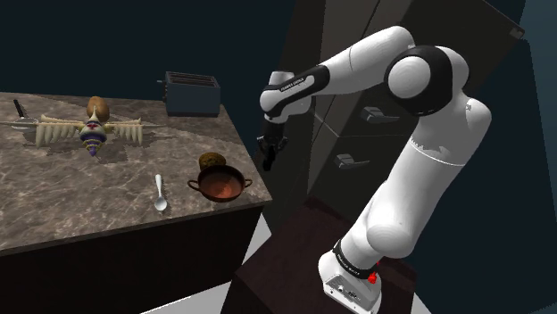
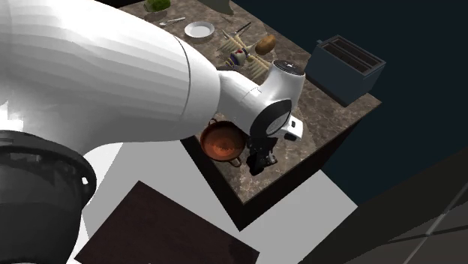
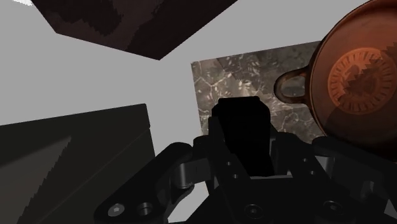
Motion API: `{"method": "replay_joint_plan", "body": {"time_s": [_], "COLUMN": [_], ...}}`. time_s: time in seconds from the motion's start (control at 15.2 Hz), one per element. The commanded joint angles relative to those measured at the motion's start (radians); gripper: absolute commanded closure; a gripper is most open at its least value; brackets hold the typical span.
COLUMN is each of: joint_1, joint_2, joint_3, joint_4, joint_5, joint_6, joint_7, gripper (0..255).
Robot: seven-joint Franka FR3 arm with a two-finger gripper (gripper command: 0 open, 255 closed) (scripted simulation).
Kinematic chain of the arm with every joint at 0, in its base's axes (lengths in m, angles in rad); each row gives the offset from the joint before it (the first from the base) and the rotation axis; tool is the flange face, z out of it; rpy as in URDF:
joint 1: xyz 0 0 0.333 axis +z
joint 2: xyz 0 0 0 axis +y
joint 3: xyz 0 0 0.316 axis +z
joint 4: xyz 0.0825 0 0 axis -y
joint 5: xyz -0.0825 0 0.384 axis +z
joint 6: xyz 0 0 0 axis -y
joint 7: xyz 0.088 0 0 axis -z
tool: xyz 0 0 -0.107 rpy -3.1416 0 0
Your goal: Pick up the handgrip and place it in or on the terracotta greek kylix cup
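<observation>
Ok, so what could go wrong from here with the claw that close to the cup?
The claw hangs right beside the cup, which sits near the corner of the counter: a sideways knock could push it off. The spoon lies close by and might get swept along.

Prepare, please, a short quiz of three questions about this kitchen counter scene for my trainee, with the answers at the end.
1. True or false: the white spoon lies inside the reddish-brown kylix cup.
2. Which appliance stands at the far edge of the counter in the shoulder view? A) kettle B) dark toaster C) blender
3. Which thing on the counter is nearest the gripper?

Key:
1. False: the spoon lies on the counter, beside the cup.
2. B.
3. The kylix cup, near the counter's corner.
</observation>
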Motion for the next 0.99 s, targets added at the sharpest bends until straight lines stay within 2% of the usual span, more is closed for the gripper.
{"method": "replay_joint_plan", "body": {"time_s": [0.0, 0.4, 0.92], "joint_1": [0.001, 0.003, 0.102], "joint_2": [-0.02, -0.066, -0.016], "joint_3": [-0.002, -0.004, 0.088], "joint_4": [0.008, 0.031, 0.125], "joint_5": [-0.009, -0.029, 0.023], "joint_6": [-0.027, -0.093, -0.136], "joint_7": [0.006, 0.02, 0.183], "gripper": [255, 255, 255]}}
